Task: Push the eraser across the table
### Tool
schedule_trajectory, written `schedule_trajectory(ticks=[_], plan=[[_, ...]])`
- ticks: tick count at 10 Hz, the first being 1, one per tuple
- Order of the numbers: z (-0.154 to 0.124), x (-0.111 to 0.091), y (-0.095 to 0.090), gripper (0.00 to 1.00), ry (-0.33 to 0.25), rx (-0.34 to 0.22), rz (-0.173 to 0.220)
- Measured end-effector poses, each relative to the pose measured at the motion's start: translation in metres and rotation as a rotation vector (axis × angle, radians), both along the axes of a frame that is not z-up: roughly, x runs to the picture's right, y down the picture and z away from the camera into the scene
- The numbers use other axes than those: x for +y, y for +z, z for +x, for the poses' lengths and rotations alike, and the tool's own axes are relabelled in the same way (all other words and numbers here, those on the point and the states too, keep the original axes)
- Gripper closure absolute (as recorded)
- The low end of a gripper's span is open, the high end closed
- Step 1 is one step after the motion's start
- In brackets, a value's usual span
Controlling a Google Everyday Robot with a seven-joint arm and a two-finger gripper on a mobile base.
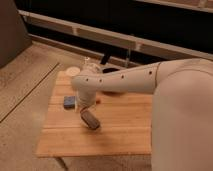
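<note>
**Ana:** Camera view first: where is the eraser (90, 120) right now?

**Ben:** On the counter (125, 130), a dark oblong block lying at a slant, roughly mid-depth and left of centre. The gripper (86, 108) hangs at the end of the white arm (125, 80), right above the eraser's upper end. Whether it is touching it, and whether the jaws are apart or together, I cannot tell.

**Ana:** How far along would you say the push is?

**Ben:** Not begun yet, I'd judge. Bare wood remains between the eraser and the near edge, so there is room to travel. A blue pad (69, 101) sits just left of the gripper, and something small and orange-red (98, 100) peeks out beside the arm.

**Ana:** Any brands or writing?

**Ben:** None that I can read.
</note>
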State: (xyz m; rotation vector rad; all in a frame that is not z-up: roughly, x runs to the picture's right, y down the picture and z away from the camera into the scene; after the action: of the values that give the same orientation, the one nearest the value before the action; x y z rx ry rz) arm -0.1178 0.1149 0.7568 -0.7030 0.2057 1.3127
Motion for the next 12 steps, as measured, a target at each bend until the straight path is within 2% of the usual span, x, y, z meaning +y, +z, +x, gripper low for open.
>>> schedule_trajectory(ticks=[1, 3, 4, 5, 7, 8, 12], plan=[[-0.005, 0.012, -0.002, 0.35, 0.008, -0.077, -0.023], [0.0, 0.034, 0.0, 0.35, -0.023, -0.134, -0.068], [0.008, 0.043, 0.003, 0.35, -0.06, -0.153, -0.09], [0.011, 0.045, 0.004, 0.35, -0.092, -0.158, -0.1], [0.032, 0.042, 0.01, 0.35, -0.132, -0.126, -0.11], [0.033, 0.032, 0.012, 0.35, -0.145, -0.117, -0.097], [0.014, 0.022, 0.016, 0.35, -0.158, -0.123, -0.088]])
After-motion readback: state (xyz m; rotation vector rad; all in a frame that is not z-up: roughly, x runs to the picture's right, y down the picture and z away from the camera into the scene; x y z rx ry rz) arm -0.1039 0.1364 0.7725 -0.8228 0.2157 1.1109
